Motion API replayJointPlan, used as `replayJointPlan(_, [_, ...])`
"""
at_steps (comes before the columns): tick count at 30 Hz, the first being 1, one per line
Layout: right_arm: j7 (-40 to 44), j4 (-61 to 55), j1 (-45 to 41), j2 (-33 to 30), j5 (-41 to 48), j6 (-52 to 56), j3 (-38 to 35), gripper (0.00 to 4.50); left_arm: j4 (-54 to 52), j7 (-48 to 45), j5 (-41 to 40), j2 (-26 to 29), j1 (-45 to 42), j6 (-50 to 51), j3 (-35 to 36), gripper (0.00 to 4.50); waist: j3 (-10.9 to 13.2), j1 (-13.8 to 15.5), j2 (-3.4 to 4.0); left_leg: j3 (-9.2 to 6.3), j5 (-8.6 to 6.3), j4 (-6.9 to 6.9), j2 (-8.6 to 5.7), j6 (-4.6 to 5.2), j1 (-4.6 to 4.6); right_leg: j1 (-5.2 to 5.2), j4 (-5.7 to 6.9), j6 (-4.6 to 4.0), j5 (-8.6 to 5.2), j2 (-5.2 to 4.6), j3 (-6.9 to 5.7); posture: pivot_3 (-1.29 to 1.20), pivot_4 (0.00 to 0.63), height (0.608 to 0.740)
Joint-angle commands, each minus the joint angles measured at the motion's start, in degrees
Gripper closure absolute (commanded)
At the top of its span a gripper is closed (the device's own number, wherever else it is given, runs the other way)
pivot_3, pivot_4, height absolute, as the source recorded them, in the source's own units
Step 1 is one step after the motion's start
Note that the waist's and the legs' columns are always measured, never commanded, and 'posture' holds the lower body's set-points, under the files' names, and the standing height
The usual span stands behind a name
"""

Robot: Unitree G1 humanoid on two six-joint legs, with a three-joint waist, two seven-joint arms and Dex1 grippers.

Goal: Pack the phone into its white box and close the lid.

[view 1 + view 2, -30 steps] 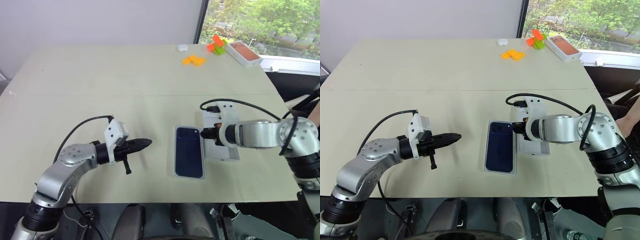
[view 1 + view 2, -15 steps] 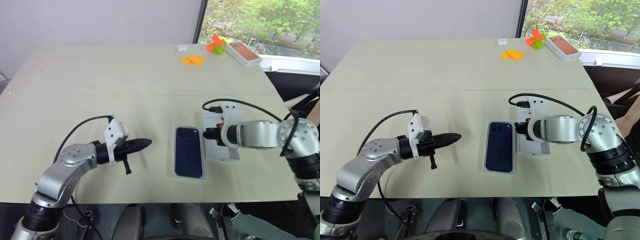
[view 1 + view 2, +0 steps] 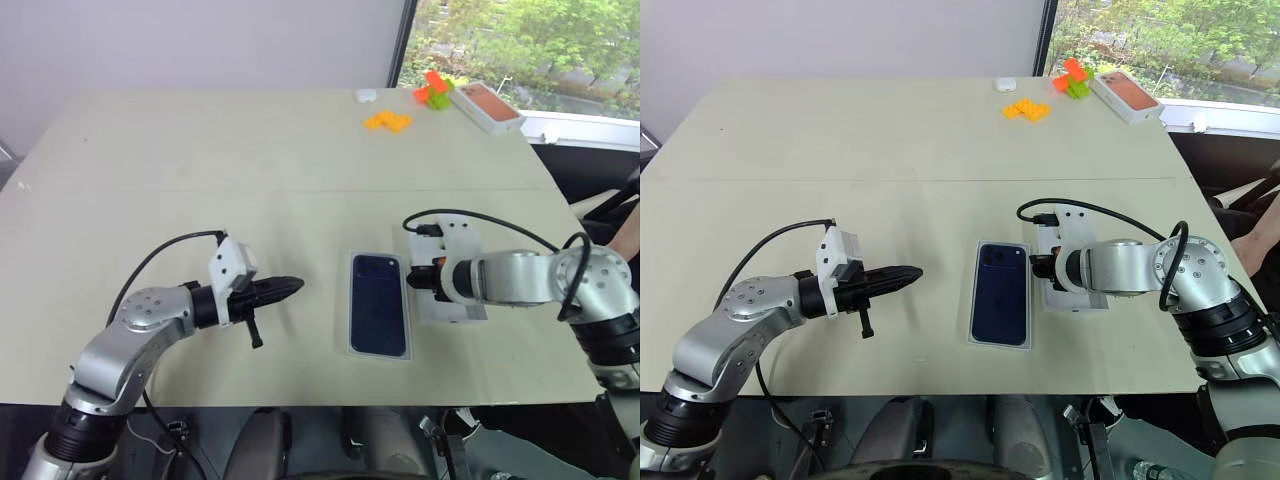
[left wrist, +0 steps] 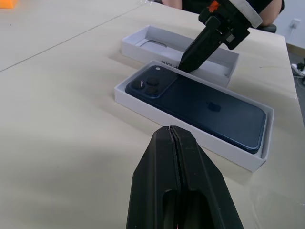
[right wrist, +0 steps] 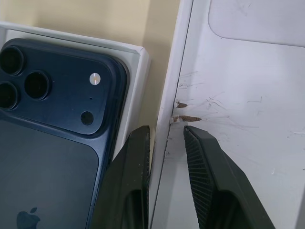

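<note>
So: packing half is done. Phone (image 3: 379,304) lies flat, back up, inside the white box (image 4: 143,107), camera cluster at the far end, seated within the walls. Box sits on the desk (image 3: 250,180) near the front edge, roughly centre.

Lid (image 5: 248,95) not on yet. It lies inside-up on the desk just beside the box, on the box's right.

Right hand (image 5: 167,143) points down at the lid's near-left wall, fingers (image 5: 202,162) slightly apart and straddling that wall, one outside in the gap between lid and box, one inside. Looks like a pinch being set up; can't confirm it's actually gripping yet.

Left hand (image 4: 172,143) hovers over bare desk left of the box, fingers pressed together, holding nothing.

Remaining, by my read: grip lid, lift, flip it over, align over the box, press down.
</note>
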Motion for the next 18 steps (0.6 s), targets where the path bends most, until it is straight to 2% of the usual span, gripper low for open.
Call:
replayJointPlan(1, [-0.71, -0.21, -0.58, -0.50, 0.36, -0.20, -0.05, 4.11, -0.67, 0.24, -0.38, 0.22, -0.59, -0.19, 1.04, 4.50, 0.00, 0.00, 0.00, 0.00, 0.00, 0.00, 0.00, 0.00, 0.00, 0.00, 0.00, 0.00, 0.00, 0.00, 0.00, 0.00, 0.150, 0.740])
replayJointPlan(2, [-0.74, -0.18, -0.65, -0.48, 0.36, -0.22, -0.02, 4.47, -0.67, 0.26, -0.36, 0.23, -0.60, -0.19, 1.04, 4.50, 0.00, -0.02, 0.00, 0.00, 0.00, 0.00, 0.00, 0.00, 0.00, 0.00, 0.00, 0.00, 0.00, 0.00, 0.00, 0.00, 0.150, 0.740])
replayJointPlan(9, [-4.84, -0.95, -3.06, -0.14, -0.59, -4.81, -3.76, 4.47, 0.55, 0.92, -0.16, 0.28, -0.57, -0.76, 2.41, 4.50, 0.00, -0.07, 0.00, 0.01, 0.00, 0.00, -0.01, 0.00, -0.01, 0.00, -0.02, 0.00, 0.00, -0.01, 0.00, 0.00, 0.150, 0.740])
replayJointPlan(13, [7.08, -6.39, -5.17, -0.17, -11.86, -7.07, -8.48, 4.47, 3.47, 1.76, 0.27, 0.32, -1.40, -1.59, 4.79, 4.50, 0.05, -0.07, 0.08, 0.03, 0.00, 0.00, 0.00, 0.00, -0.01, -0.04, -0.01, 0.00, 0.00, 0.05, 0.00, 0.00, 0.150, 0.740])
replayJointPlan(18, [18.63, -11.15, -0.78, 10.20, -0.79, -14.94, -19.68, 4.47, 8.39, 2.13, 1.26, 1.12, -1.35, -3.58, 8.28, 4.50, 0.04, -0.07, 0.07, 0.00, -0.06, -0.08, 0.13, 0.11, -0.04, -0.08, -0.06, 0.04, 0.00, 0.19, -0.01, 0.00, 0.150, 0.740])
